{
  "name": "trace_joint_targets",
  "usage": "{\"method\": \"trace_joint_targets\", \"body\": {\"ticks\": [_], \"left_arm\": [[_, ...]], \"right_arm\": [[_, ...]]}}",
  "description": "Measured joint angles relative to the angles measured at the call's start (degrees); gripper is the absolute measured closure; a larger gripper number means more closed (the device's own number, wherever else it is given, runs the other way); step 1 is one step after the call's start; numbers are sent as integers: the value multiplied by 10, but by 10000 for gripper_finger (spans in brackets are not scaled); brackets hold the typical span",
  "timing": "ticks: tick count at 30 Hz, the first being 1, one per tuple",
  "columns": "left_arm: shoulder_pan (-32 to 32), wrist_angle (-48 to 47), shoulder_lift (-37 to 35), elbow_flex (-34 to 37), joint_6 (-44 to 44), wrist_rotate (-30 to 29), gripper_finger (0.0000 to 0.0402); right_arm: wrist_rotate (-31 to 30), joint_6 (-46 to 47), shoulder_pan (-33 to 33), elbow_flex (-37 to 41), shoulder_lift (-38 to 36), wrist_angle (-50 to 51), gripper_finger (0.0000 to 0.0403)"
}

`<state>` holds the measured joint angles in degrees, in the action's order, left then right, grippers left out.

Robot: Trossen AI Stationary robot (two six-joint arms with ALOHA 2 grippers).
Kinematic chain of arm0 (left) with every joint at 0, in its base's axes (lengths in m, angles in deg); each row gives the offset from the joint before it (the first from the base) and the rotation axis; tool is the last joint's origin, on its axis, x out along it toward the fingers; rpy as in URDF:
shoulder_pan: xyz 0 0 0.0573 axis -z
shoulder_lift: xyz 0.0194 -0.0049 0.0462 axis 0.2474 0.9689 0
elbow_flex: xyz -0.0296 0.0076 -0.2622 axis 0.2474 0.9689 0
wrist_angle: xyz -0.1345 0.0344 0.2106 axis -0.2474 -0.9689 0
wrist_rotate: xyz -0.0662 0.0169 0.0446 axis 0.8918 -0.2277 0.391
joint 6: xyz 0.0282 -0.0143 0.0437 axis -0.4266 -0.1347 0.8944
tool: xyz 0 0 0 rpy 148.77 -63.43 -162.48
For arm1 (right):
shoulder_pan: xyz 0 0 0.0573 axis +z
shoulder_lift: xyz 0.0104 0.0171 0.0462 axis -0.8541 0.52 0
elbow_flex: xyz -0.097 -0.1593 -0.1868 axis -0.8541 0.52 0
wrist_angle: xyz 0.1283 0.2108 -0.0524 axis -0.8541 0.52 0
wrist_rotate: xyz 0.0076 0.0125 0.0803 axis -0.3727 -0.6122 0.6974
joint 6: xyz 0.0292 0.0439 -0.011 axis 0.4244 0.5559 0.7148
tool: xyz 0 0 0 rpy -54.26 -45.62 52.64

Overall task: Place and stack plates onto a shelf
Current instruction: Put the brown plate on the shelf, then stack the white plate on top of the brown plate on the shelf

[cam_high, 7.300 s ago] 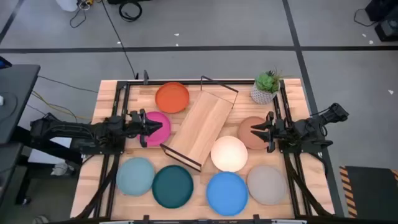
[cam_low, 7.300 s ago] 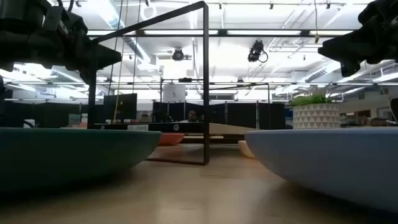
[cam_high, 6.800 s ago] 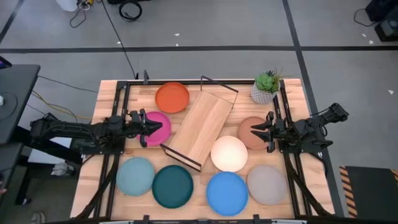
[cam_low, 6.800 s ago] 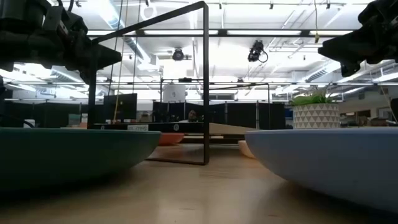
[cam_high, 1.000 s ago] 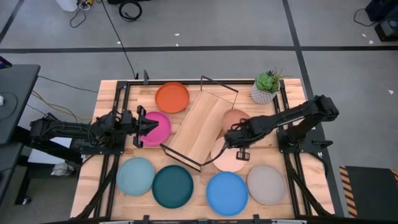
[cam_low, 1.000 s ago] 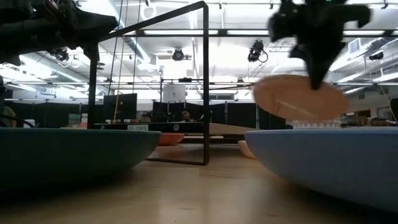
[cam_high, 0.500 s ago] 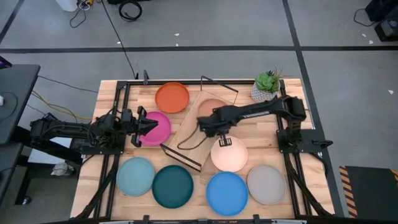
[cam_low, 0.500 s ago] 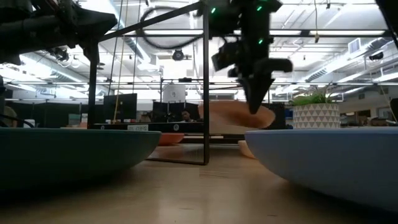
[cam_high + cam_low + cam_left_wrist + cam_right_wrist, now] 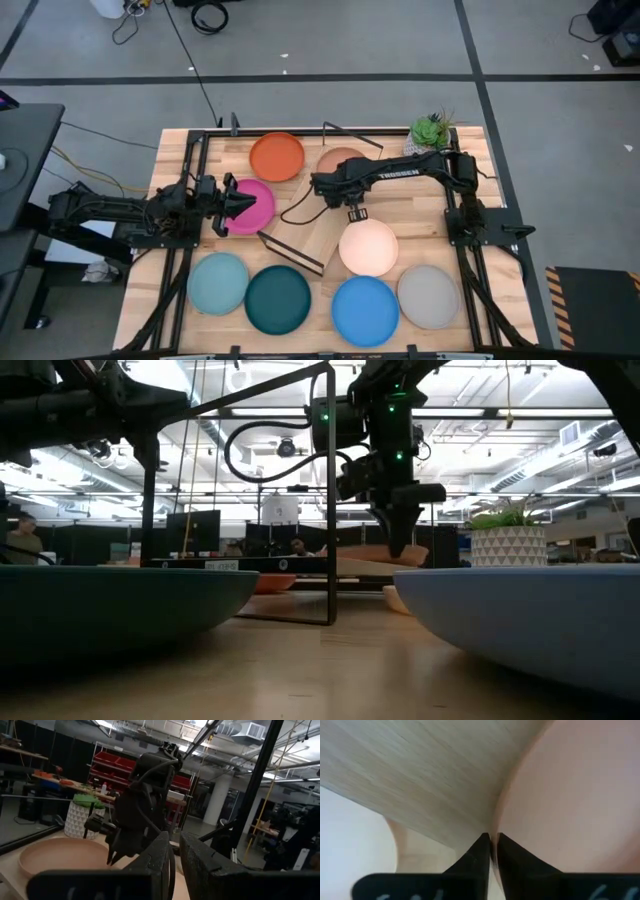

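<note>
Brown, the plate point(image 9: 342, 160) lay at the far end of the shelf point(image 9: 318, 232), where our right gripper point(image 9: 322, 187) was just letting go of its rim. Left of the shelf, our left gripper point(image 9: 228, 201) hung over the magenta plate point(image 9: 256, 203), fingers nearly together, holding nothing.

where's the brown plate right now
In the high view the brown plate sits at the far end of the shelf, just right of the orange plate, with the right gripper just letting go of its rim.

white "TROSSEN" lettering, on the right arm point(image 9: 405, 173)
</note>
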<state>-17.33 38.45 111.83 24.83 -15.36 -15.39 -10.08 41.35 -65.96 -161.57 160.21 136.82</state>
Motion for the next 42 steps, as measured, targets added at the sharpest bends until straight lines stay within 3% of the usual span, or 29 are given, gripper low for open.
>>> {"method": "trace_joint_targets", "body": {"ticks": [4,8,13,21,30,35,42], "left_arm": [[0,-3,0,0,0,0,351],[0,-8,0,0,-8,0,351],[0,-11,0,0,-8,0,351],[0,-14,0,0,-8,0,351],[0,-14,0,0,53,0,351],[0,-14,0,0,57,0,351],[0,-13,0,0,76,0,351]], "right_arm": [[-5,2,-1,0,-1,2,326],[-37,50,13,-31,-1,73,289],[-22,84,54,-45,-14,101,262],[-4,168,146,52,-60,67,258],[40,222,230,226,-144,-65,259],[65,190,262,285,-161,-64,259],[70,151,307,294,-160,-62,259]]}}
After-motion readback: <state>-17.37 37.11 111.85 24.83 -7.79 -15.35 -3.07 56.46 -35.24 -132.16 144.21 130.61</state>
